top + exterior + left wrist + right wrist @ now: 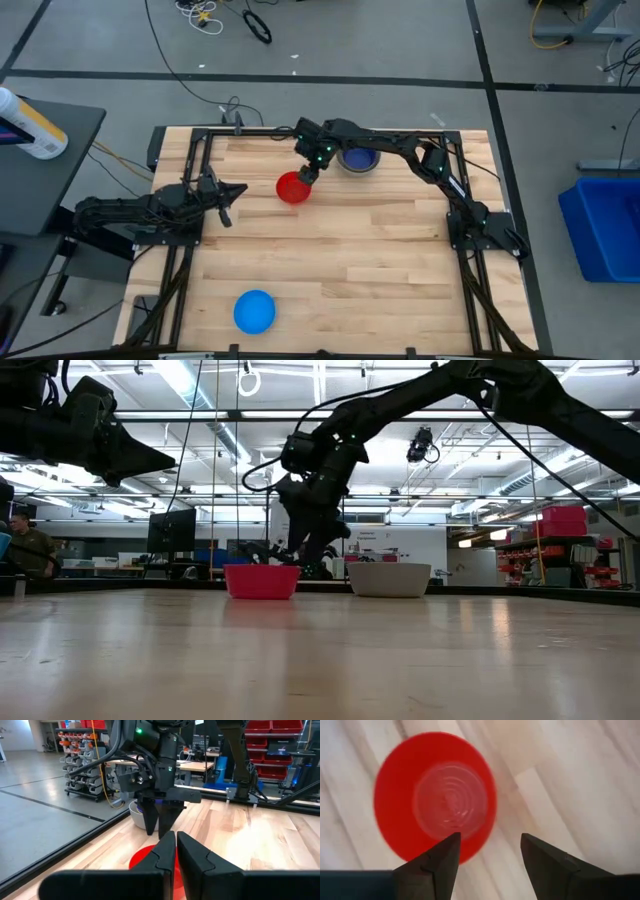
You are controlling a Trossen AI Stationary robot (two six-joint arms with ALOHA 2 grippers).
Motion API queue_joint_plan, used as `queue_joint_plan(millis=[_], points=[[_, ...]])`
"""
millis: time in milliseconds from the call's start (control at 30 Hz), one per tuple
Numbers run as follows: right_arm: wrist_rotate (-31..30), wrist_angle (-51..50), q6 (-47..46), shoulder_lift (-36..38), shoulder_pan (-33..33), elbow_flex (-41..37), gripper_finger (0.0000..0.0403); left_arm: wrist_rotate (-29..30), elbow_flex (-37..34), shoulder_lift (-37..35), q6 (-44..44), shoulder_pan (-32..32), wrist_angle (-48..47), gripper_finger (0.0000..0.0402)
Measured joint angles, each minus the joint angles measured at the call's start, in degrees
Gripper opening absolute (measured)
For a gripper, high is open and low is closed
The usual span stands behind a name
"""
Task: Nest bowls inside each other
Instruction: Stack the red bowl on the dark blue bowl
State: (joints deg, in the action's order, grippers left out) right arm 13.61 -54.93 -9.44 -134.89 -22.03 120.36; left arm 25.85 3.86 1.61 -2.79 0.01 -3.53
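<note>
A red bowl [292,188] stands upright on its base on the far middle of the table, also seen in the low view [262,581] and the right wrist view [434,795]. My right gripper [490,837] hangs open just above the red bowl's rim, on the side toward the grey bowl, fingers slanting down and touching nothing. To the red bowl's right, a dark blue bowl [359,157] sits inside the grey bowl [389,579]. A light blue bowl [255,311] lies near the front edge. My left gripper [230,195] waits shut at the table's left, pointing level.
A black metal frame [200,150] runs along the table's left, far and right edges. Bare wood lies between the red bowl and the light blue bowl. Beyond the table, the low view shows a person [30,550] seated at far left.
</note>
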Motion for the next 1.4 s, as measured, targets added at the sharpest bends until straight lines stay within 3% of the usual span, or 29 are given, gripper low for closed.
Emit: queue_joint_plan(millis=[533,767,1000,1133,1400], points=[[1.9,2.29,-1.07,-0.63,0.43,-4.18,0.0201,0.0,0.0,0.0,0.0,0.0,-0.09,0.0022],[1.28,2.81,-1.67,-0.66,1.03,-4.18,0.0137,0.0,0.0,0.0,0.0,0.0,-0.07,0.0022],[1.59,2.42,1.19,-0.66,2.19,-4.18,0.0012,0.0,0.0,0.0,0.0,0.0,-0.09,0.0022],[0.41,4.6,2.85,-0.64,4.25,-4.16,0.0005,0.05,0.0,0.0,0.0,-0.01,-0.82,0.0022],[-10.72,3.32,7.46,3.39,6.31,-3.39,0.0002,0.25,0.0,0.0,-0.01,0.0,-1.11,0.0022]])
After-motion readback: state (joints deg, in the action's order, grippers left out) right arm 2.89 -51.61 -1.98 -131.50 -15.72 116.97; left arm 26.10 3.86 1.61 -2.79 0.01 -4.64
